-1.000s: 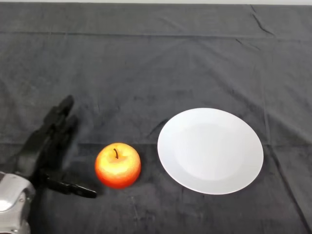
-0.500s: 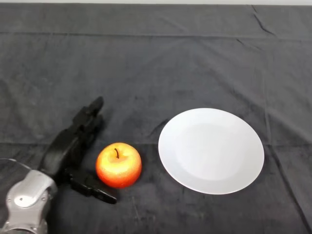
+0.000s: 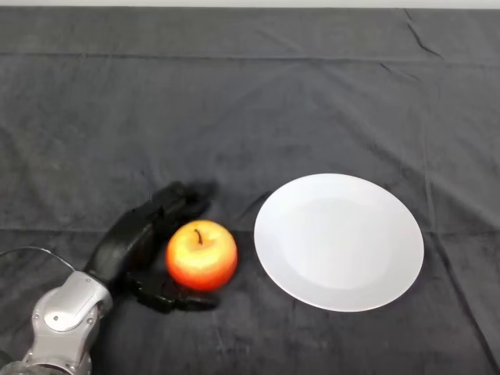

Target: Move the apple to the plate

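Note:
A red and yellow apple (image 3: 201, 255) sits on the dark cloth just left of the white plate (image 3: 339, 241), a small gap between them. My left hand (image 3: 133, 242) is against the apple's left side. Its fingers (image 3: 178, 201) curl round the apple's far side and its thumb (image 3: 181, 300) lies along the near side, so the apple is held between them. The plate has nothing on it.
The dark cloth (image 3: 250, 101) covers the whole table, with a few creases at the back right. My silver-grey forearm (image 3: 64, 328) comes in from the lower left corner.
My hand has moved right and closed its fingers and thumb round the apple. The apple has shifted a little to the right, towards the plate.

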